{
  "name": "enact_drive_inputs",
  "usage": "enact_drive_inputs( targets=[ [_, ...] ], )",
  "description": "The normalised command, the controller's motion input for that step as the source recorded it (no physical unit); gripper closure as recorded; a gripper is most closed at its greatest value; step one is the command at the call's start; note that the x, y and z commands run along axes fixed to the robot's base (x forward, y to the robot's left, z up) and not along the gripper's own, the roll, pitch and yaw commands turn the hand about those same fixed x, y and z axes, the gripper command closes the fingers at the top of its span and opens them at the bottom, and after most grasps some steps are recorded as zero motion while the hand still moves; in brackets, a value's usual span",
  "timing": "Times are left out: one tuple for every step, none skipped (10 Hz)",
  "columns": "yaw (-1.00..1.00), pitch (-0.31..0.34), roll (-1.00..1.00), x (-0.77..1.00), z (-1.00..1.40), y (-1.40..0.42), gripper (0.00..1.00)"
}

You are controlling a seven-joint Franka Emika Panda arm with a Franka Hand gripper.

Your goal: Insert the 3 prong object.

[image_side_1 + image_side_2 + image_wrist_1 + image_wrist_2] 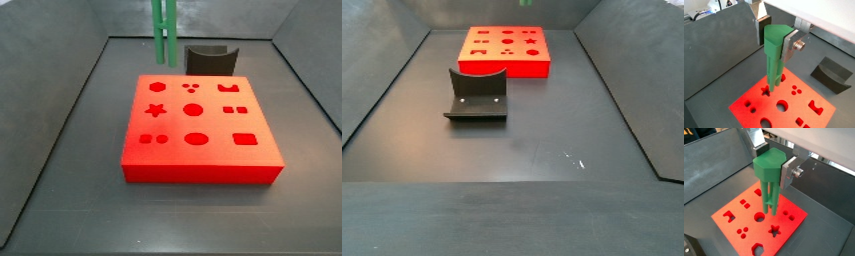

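My gripper (776, 36) is shut on the head of the 3 prong object (773, 67), a bright green peg of thin parallel rods that hangs upright. Both wrist views show it (769, 188), with silver fingers (789, 172) clamping the head from both sides. The prong tips point down over the red block (754, 104), near its star-shaped and round holes (760, 218). In a side view the green rods (162, 30) come down from the top edge, above the far side of the red block (201, 158); the gripper is out of view there. The red block also shows far off (502, 62).
The dark fixture (210, 60) stands just behind the red block, also in a wrist view (832, 75) and in a side view (476, 95). Grey walls (80, 80) enclose the dark floor (529, 150) on the sides.
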Motion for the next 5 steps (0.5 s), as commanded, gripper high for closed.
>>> enact_drive_inputs(
  targets=[
    [-0.20, 0.001, 0.00, 0.38, -0.08, 0.07, 1.00],
    [-0.54, -0.003, -0.01, 0.62, -0.09, 0.15, 1.00],
    [-0.70, -0.021, 0.00, 0.53, -0.17, 0.21, 1.00],
    [-0.74, -0.004, 0.00, 0.50, -0.17, 0.22, 1.00],
    [-0.75, -0.024, 0.00, 0.50, -0.12, 0.23, 1.00]
  ],
)
